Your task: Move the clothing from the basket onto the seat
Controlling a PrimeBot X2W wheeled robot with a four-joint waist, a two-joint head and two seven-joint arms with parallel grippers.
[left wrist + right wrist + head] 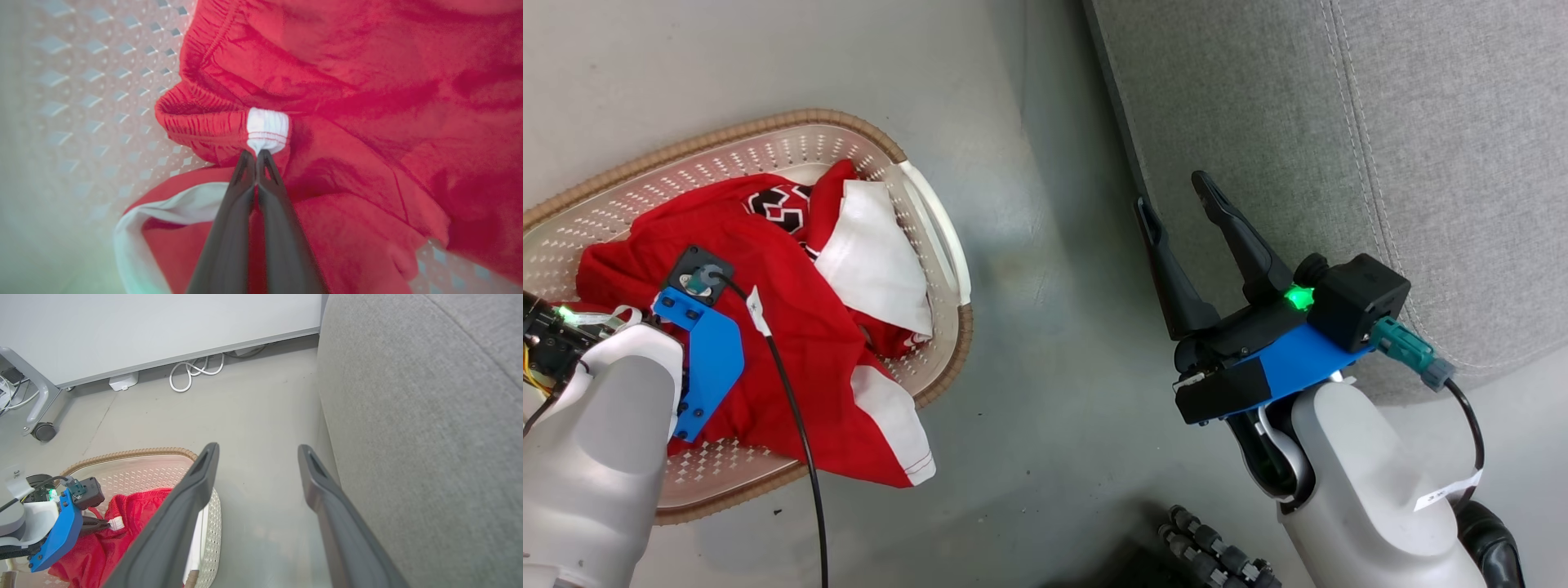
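The cream perforated basket (792, 131) with a brown rim stands on the floor at the left, and the red clothing (792, 327) is heaped in it. A white panel (870, 253) and black-and-white lettering (783, 206) show on top, and one white-edged corner hangs over the near rim. My left gripper (256, 153) is down in the basket, shut on a white stitched part of a gathered red waistband (267, 128). It also shows as my left gripper (104, 524) from the side. My right gripper (1176, 200) hangs open and empty beside the front edge of the grey seat (1339, 122).
Bare grey floor (1045, 327) lies between basket and seat. A black ribbed hose (1217, 555) sits at the bottom edge. Along the far wall are white cables (196, 371), a small white box (122, 381) and a castor wheel (43, 430) of a grey frame.
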